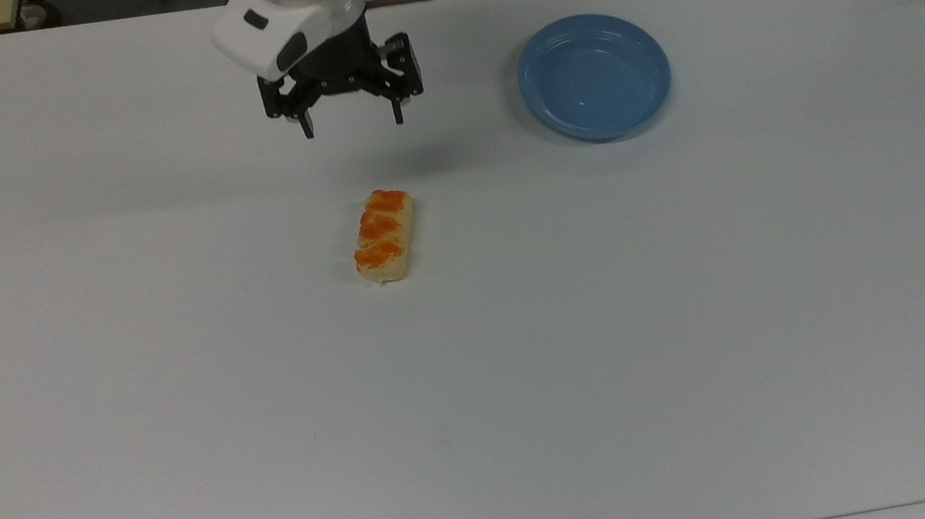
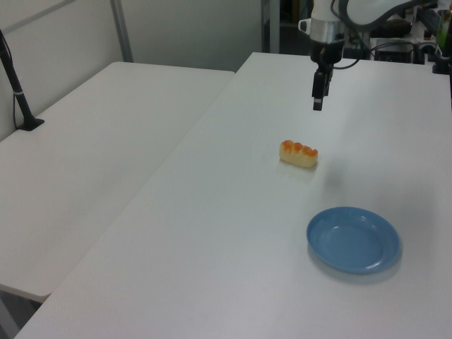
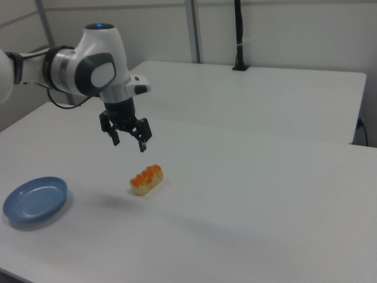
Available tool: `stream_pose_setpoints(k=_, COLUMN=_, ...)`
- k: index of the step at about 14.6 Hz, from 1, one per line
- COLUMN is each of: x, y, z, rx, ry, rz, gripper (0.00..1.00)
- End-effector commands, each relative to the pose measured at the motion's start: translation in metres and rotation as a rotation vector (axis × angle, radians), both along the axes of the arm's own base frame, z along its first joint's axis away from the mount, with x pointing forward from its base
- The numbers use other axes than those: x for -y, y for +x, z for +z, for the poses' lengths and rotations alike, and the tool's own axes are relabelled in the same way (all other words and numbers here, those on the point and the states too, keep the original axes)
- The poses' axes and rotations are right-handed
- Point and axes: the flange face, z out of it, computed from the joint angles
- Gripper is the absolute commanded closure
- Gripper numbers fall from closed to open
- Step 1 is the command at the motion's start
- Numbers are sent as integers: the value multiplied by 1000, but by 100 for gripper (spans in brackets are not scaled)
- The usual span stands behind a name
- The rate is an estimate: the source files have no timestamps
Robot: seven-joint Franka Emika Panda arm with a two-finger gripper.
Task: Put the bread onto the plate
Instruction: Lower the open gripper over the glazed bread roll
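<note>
Hovering above the white table [image 1: 184, 392], the pincer [image 1: 352, 123] carries nothing; its two black fingers stand wide apart, pointing down, well clear of the surface.

Progress, as judged from how things lie: nothing of the task is done yet. Approach only. No contact with the bread, no grasp, no lift.

Top view, left to right:
- pincer near the far edge, up and slightly left of the bread.
- bread [image 1: 382, 235] flat on the table near the middle, long axis running roughly toward the arm, three orange lumps uppermost.
- plate [image 1: 594, 76] at upper right, well apart from the bread.

Right view: pincer [image 3: 129, 141] hangs above and just left of the bread [image 3: 146, 178]; plate [image 3: 35, 198] far left.

Left: descend over the bread, close across its narrow width, lift, carry to the plate, release.

Containers: the plate is the only one. Blue, shallow, raised rim, glossy. It holds nothing in all three views [image 2: 353, 239].
</note>
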Motion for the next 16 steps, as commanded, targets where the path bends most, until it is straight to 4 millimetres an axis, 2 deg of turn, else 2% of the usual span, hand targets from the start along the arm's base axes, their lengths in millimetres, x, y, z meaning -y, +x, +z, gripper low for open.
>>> stream_pose_setpoints(k=1, x=-4, y=13, z=-29, rx=20, ry=-6, rz=-51, gripper=0)
stream_pose_setpoints(k=2, x=-11, y=16, z=-37, rx=20, ry=-7, rz=-47, gripper=0)
stream_pose_setpoints(k=6, x=-13, y=25, z=-83, rx=12, ry=-60, rz=-89, gripper=0)
stream_pose_setpoints(k=10, x=-19, y=28, z=-113, rx=-17, ry=-80, rz=-75, gripper=0)
stream_pose_setpoints(k=15, x=-23, y=32, z=-132, rx=-16, ry=-86, rz=-67, gripper=1)
stream_pose_setpoints(k=16, x=-25, y=33, z=-140, rx=-14, ry=-84, rz=-63, gripper=5)
